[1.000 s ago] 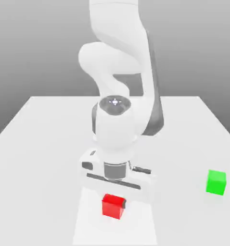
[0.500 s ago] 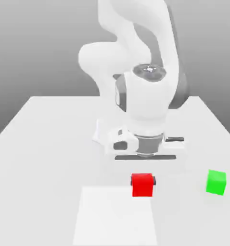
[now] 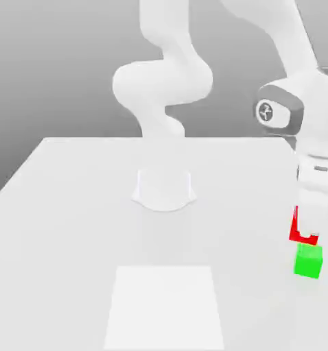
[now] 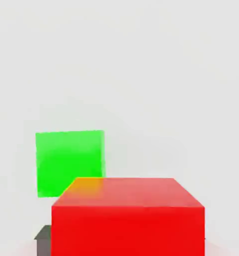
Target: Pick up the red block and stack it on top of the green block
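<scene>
My gripper [image 3: 305, 227] hangs at the exterior view's far right, shut on the red block [image 3: 294, 229]. A pale finger covers part of that block. The cube is off the table, just above the green block [image 3: 309, 261], which rests on the white table [image 3: 71, 206]. The red cube's lower edge sits close over the green cube's top. In the hand view the red block [image 4: 127, 215] looms close, with the green block [image 4: 69, 160] beyond it, offset to one side and partly covered by it. A dark fingertip [image 4: 43, 241] shows beside the red cube.
The arm's round base [image 3: 164, 189] stands at the middle of the table. A lighter rectangular patch [image 3: 165, 306] marks the table's near side. The green block lies near the table's edge at the exterior view's right.
The arm has swung from the near middle of the table to the exterior view's right, carrying the red block off the pale patch and up over the green block.
</scene>
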Controlling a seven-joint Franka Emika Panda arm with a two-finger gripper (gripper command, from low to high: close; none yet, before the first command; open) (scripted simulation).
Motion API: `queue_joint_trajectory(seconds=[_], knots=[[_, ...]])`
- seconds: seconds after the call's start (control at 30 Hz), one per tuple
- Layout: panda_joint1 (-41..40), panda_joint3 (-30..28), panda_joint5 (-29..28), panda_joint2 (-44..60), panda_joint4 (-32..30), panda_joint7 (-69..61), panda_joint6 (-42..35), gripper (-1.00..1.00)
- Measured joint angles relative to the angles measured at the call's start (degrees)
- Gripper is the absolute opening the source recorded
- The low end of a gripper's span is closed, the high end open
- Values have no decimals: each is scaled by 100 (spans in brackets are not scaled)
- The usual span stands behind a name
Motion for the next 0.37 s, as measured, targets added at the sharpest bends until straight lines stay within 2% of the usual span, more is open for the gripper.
queue_joint_trajectory(seconds=[0.07, 0.27, 0.3, 0.37], knots=[[245, -41, -156, 186, 33, -38, 153, -100], [255, -408, -865, 1068, 81, 425, 937, -100], [282, -447, -929, 1148, 83, 470, 1008, 100], [282, -447, -929, 1148, 83, 470, 1008, 100]])
